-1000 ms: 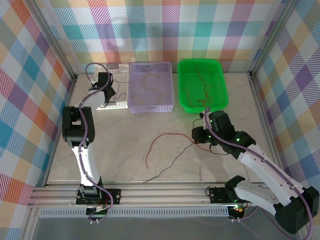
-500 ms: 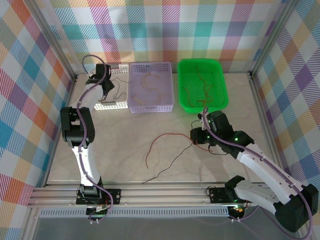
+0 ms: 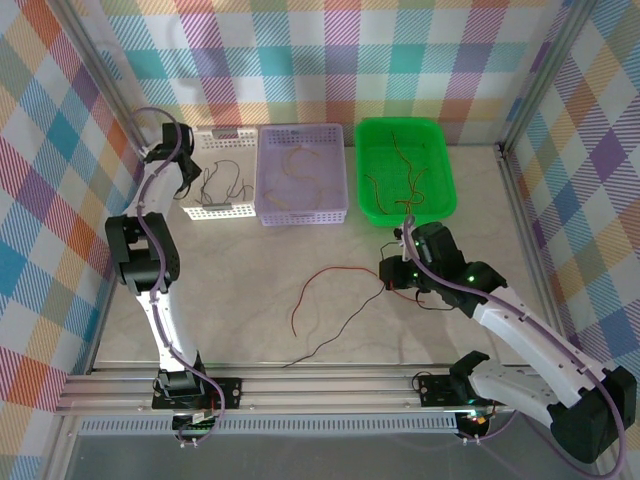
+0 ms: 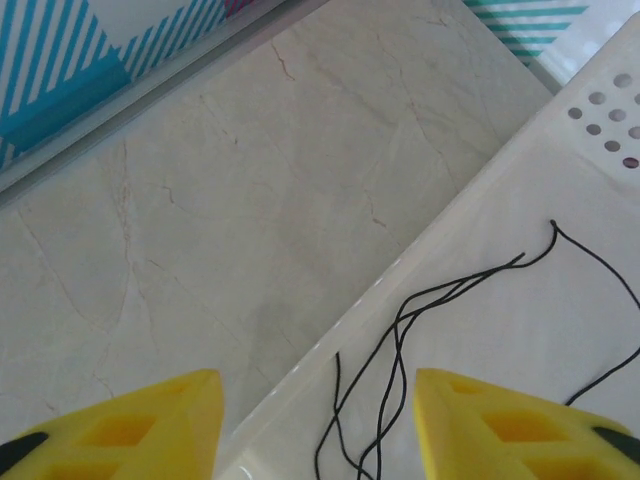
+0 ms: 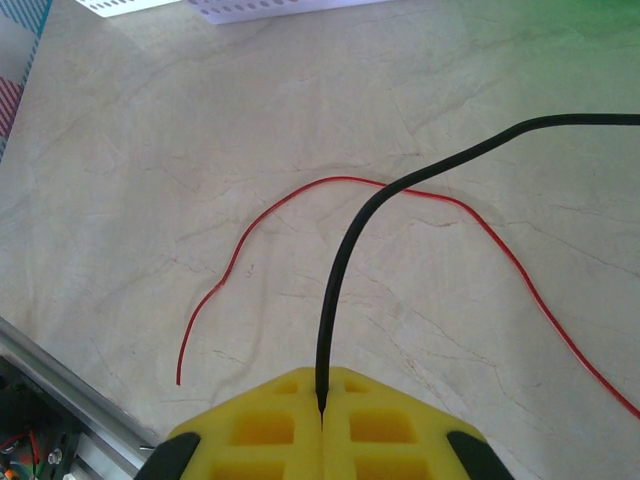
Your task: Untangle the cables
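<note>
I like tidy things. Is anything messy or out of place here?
Yes. A red cable and a black cable lie crossed on the table, outside the baskets holding the other wires. The right gripper pinches the black one.

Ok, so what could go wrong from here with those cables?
The right gripper pinches the black cable only at its fingertips, so it may slip out. That cable crosses the red cable, so pulling could drag the red one along. The left gripper hangs open over black wires in the white basket; it might snag them.
</note>
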You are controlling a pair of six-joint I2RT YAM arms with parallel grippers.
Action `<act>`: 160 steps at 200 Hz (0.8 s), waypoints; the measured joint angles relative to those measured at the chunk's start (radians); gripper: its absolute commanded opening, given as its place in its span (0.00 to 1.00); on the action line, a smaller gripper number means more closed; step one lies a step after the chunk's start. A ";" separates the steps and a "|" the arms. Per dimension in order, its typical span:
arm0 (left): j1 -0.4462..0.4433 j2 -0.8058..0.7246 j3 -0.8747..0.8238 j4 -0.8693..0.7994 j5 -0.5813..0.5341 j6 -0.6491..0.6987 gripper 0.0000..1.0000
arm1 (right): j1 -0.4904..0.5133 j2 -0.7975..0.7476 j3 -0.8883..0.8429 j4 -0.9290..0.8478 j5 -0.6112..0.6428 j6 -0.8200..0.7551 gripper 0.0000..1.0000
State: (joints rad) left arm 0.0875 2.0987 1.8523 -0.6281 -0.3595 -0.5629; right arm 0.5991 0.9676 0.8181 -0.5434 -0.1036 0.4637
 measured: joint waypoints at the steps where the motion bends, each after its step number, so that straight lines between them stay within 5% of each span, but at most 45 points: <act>1: 0.000 0.001 0.002 0.000 0.000 0.000 0.57 | 0.001 0.001 0.000 0.000 0.000 0.000 0.00; 57: -0.015 0.025 0.053 -0.073 0.013 0.040 0.76 | 0.017 0.021 0.000 0.004 -0.004 0.005 0.00; 91: -0.033 -0.025 0.056 -0.084 0.127 0.056 0.84 | 0.017 0.050 0.029 0.003 -0.015 0.008 0.00; 160: -0.282 -0.562 -0.349 0.145 0.514 0.093 0.91 | 0.015 0.110 0.240 -0.016 -0.084 0.003 0.00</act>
State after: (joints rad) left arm -0.1947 1.5372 1.5032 -0.4828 0.1543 -0.4694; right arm 0.6144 1.0779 1.0580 -0.5594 -0.1871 0.4664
